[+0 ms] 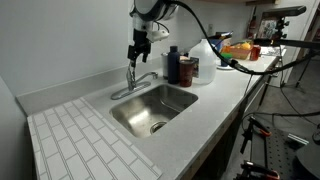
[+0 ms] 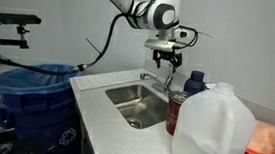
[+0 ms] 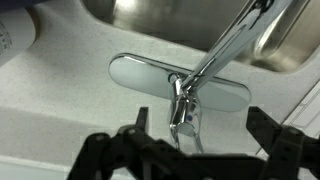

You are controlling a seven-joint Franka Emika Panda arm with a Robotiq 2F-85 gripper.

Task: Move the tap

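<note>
The tap (image 1: 133,80) is a shiny chrome faucet on a flat base plate behind the steel sink (image 1: 155,110). It also shows in an exterior view (image 2: 155,81). In the wrist view the tap's body and lever handle (image 3: 183,105) stand on the oval base plate (image 3: 135,72), and the spout (image 3: 235,40) reaches out over the sink basin. My gripper (image 1: 137,52), also seen in an exterior view (image 2: 166,59), hovers just above the tap. In the wrist view its fingers (image 3: 195,130) are spread wide on either side of the handle, open, touching nothing.
A dark bottle and a dark red cup stand on the counter beside the tap. A large clear plastic jug (image 2: 211,129) stands near the camera. A blue bin (image 2: 30,98) sits beside the counter. White tiles (image 1: 80,140) cover the counter end. Cables hang from the arm.
</note>
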